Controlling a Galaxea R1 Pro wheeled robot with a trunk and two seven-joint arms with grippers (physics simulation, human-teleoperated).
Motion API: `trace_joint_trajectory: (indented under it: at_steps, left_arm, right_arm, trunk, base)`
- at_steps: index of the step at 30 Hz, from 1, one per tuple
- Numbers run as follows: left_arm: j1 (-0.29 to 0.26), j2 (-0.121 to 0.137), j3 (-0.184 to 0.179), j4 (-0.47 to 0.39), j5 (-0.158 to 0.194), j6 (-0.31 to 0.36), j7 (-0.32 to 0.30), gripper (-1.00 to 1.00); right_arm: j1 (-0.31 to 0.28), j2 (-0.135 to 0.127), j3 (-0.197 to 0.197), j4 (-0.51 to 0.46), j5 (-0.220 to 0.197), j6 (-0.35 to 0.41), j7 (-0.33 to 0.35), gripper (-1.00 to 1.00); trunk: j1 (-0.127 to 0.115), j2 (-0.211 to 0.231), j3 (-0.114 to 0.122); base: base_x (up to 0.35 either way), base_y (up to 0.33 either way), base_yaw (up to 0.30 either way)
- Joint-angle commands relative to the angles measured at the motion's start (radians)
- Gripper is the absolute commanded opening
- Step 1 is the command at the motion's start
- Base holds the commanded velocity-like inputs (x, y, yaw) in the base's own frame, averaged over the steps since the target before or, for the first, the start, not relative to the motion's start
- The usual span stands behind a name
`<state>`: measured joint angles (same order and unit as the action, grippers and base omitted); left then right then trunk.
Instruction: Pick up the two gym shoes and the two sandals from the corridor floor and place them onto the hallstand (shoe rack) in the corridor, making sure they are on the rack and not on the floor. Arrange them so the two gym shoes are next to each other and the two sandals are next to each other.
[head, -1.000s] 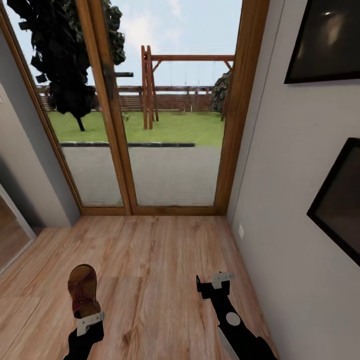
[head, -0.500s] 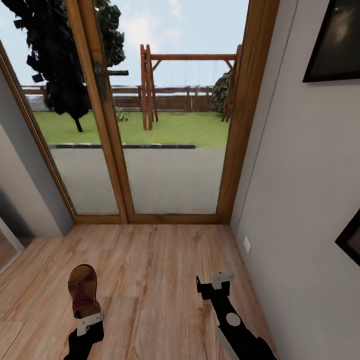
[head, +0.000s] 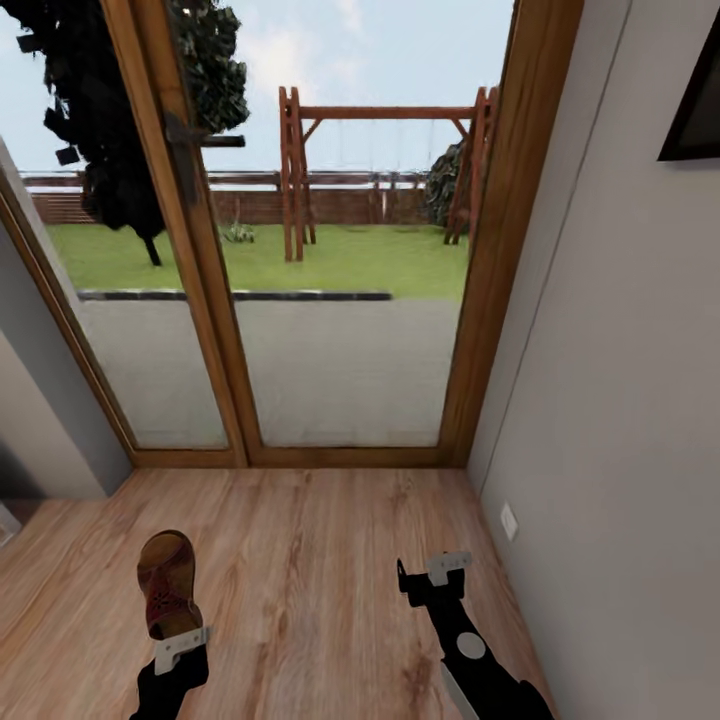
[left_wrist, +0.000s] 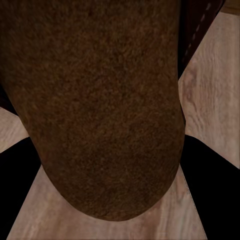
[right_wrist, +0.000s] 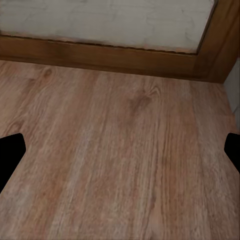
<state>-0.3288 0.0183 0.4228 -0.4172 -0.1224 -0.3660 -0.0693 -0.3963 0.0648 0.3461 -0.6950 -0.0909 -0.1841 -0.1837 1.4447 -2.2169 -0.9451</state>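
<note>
Brown sandal (head: 167, 583) is clamped at its heel by left tool (head: 180, 637); judged light, stiff-soled, secure there. Right tool (head: 437, 577) is spread wide, empty.

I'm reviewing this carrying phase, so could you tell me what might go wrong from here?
The left gripper pinches the sandal only at its heel end, so it might slip or swing loose while driving. The right gripper hangs open close to the wall, so turning there could clip it.
</note>
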Motion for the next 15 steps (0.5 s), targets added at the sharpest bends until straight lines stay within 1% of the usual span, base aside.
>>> trace_joint_trajectory:
  at_steps: [1, 4, 7, 11, 13, 14, 15]
  left_arm:
    - [0.000, 0.000, 0.008, -0.002, -0.009, -0.004, -0.006, -1.00]
    - [0.000, 0.002, 0.008, -0.003, -0.007, -0.004, -0.005, -1.00]
    - [0.000, 0.002, 0.008, 0.002, -0.007, -0.004, -0.005, -1.00]
    - [-0.001, 0.000, 0.008, 0.013, -0.008, -0.004, -0.004, -1.00]
    - [-0.001, -0.004, 0.009, 0.026, -0.009, -0.004, -0.003, -1.00]
    - [-0.001, -0.006, 0.009, 0.032, -0.009, -0.004, -0.003, -1.00]
    - [-0.001, -0.007, 0.010, 0.038, -0.008, -0.005, -0.003, -1.00]
  right_arm:
    - [-0.001, -0.002, 0.006, 0.002, -0.009, -0.006, -0.007, 1.00]
    - [-0.001, -0.003, 0.006, 0.015, -0.006, -0.007, -0.007, 1.00]
    - [-0.001, -0.003, 0.006, 0.054, -0.005, -0.008, -0.007, 1.00]
    - [-0.001, -0.005, 0.006, 0.131, 0.011, -0.018, -0.013, 1.00]
    - [-0.001, -0.017, 0.006, 0.173, 0.021, -0.056, -0.014, 1.00]
    - [-0.001, -0.026, 0.006, 0.187, 0.023, -0.080, -0.015, 1.00]
    - [-0.001, -0.040, 0.005, 0.204, 0.026, -0.115, -0.015, 1.00]
  trunk:
    - [0.000, 0.000, -0.001]
    - [0.000, 0.000, -0.001]
    - [0.000, 0.000, -0.001]
    - [0.000, 0.000, -0.001]
    - [0.000, 0.000, -0.001]
    - [0.000, 0.000, -0.001]
    - [0.000, 0.000, -0.001]
  base:
    - [0.338, 0.000, 0.000]
    - [0.338, 0.000, 0.000]
    - [0.338, 0.000, 0.000]
    - [0.338, 0.000, 0.000]
    - [0.338, 0.000, 0.000]
    - [0.338, 0.000, 0.000]
    - [0.338, 0.000, 0.000]
